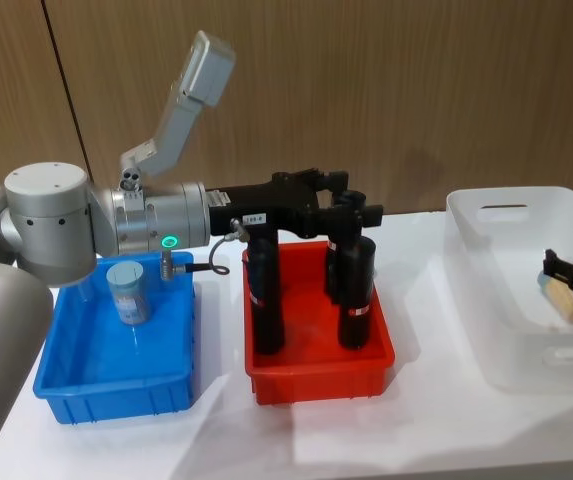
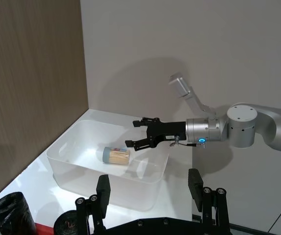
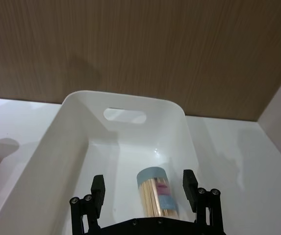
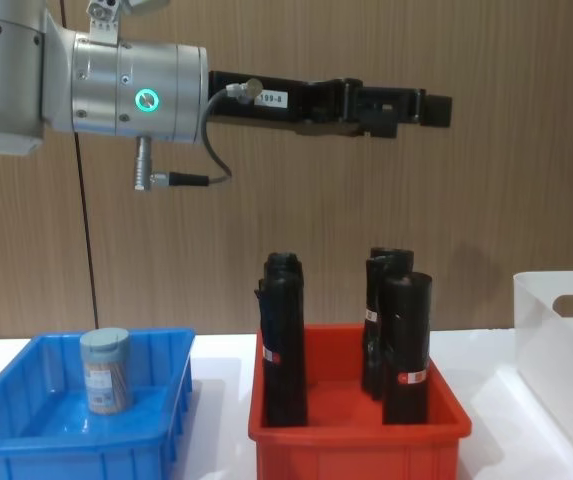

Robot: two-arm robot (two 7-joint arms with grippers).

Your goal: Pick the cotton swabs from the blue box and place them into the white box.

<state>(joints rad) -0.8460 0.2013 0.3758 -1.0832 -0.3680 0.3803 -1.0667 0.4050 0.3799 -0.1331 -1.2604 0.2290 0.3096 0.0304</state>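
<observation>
I see my right pincer [image 2: 131, 134] spread over the white box [image 3: 130, 134], seemingly clear of the cotton swabs [image 3: 157, 193] inside; left pincer [image 2: 149, 180], also spread, above the middle of the tabletop [image 1: 426, 430].

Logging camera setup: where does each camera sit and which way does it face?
Head: high, looking down on blue box, red bin, white box; left arm crosses.
Chest: low, level across the table; left gripper overhead.
Left wrist: faces the white box; right gripper over it.
Right wrist: looks down into it; own fingers flank a lying cotton swabs jar.
Shared: both wrist views show that jar.
</observation>
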